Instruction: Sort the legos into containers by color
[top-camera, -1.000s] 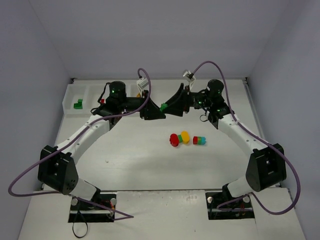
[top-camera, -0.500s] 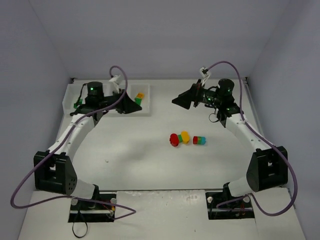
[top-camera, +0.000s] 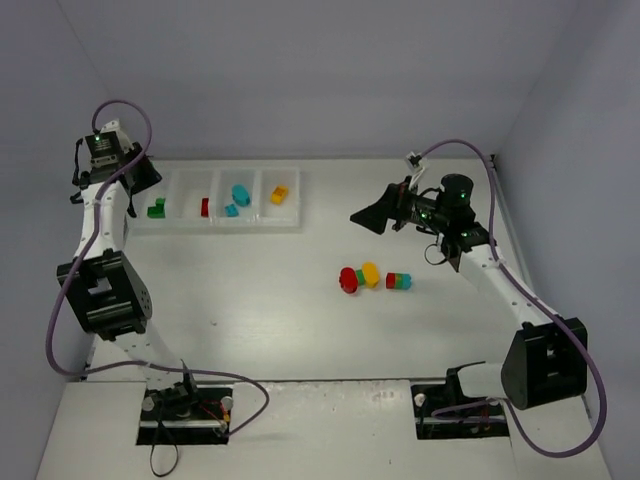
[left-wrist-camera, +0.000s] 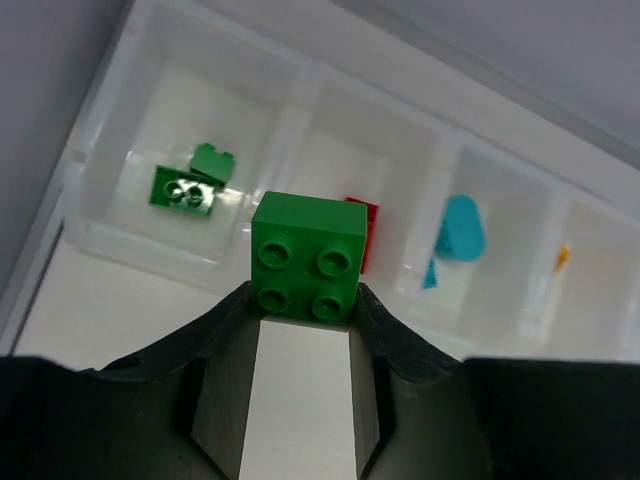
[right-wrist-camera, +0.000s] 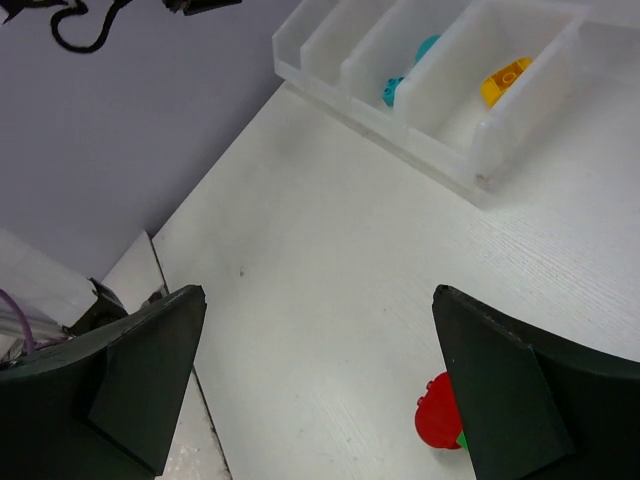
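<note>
Left wrist view: left gripper (left-wrist-camera: 303, 310) clamps a green brick (left-wrist-camera: 308, 258) above the tray (left-wrist-camera: 290, 112), apparently over its leftmost compartments. Right gripper (right-wrist-camera: 318, 300) stands wide open, holding nothing, near loose legos (top-camera: 372, 277) on the table (top-camera: 270, 305).

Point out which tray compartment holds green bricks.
The leftmost compartment in the top view: two green bricks lie there. The others hold a red piece, cyan pieces and a yellow-orange piece.
</note>
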